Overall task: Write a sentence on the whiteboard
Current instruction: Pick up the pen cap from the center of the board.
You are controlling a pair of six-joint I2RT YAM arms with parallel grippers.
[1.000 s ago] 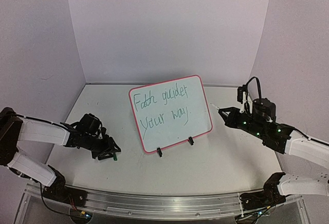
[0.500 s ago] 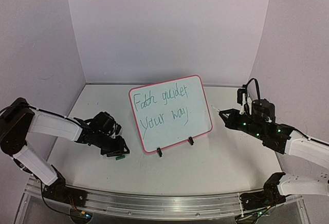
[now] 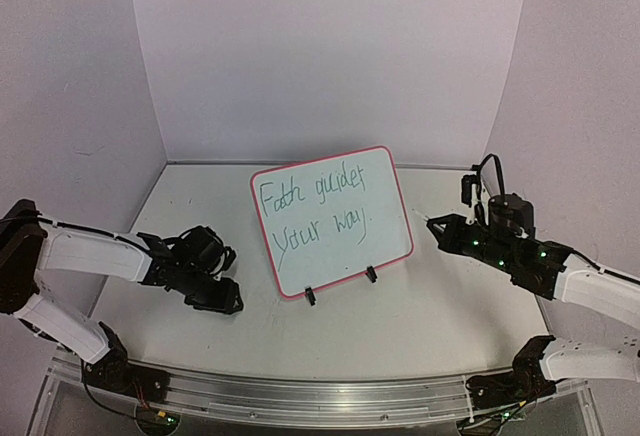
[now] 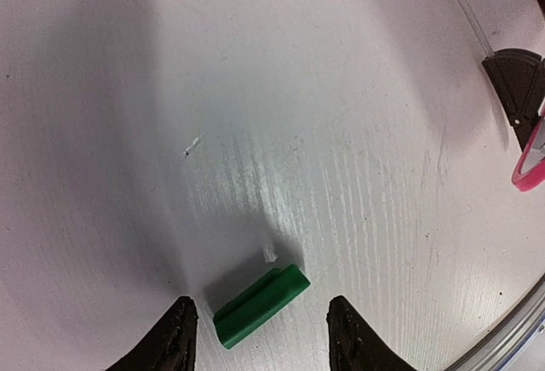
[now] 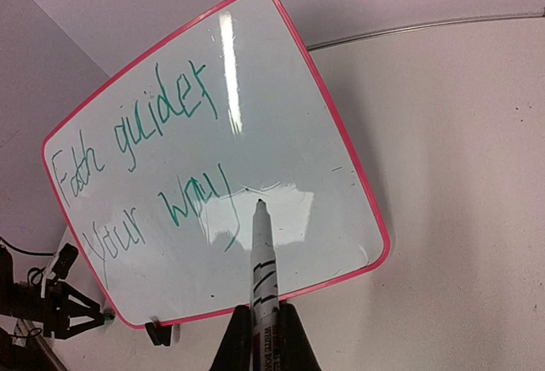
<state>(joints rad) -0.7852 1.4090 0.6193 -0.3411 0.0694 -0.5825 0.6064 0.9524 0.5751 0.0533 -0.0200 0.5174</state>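
On the table (image 3: 420, 306), the green cap (image 4: 260, 305) lies flat between the fingers of the left end effector (image 3: 218, 296), which is about half open and holds nothing. The cap's long axis runs from 8 to 2 o'clock in the wrist view, and this arm is clearly the nearer one. The right end effector (image 5: 255, 337) is closed on the marker (image 5: 262, 269), printed "WHITE BOARD", its tip toward 12 o'clock. There the whiteboard (image 3: 390, 224) stands propped, and the sentence (image 3: 315, 206) reads roughly "Faith guides your way".
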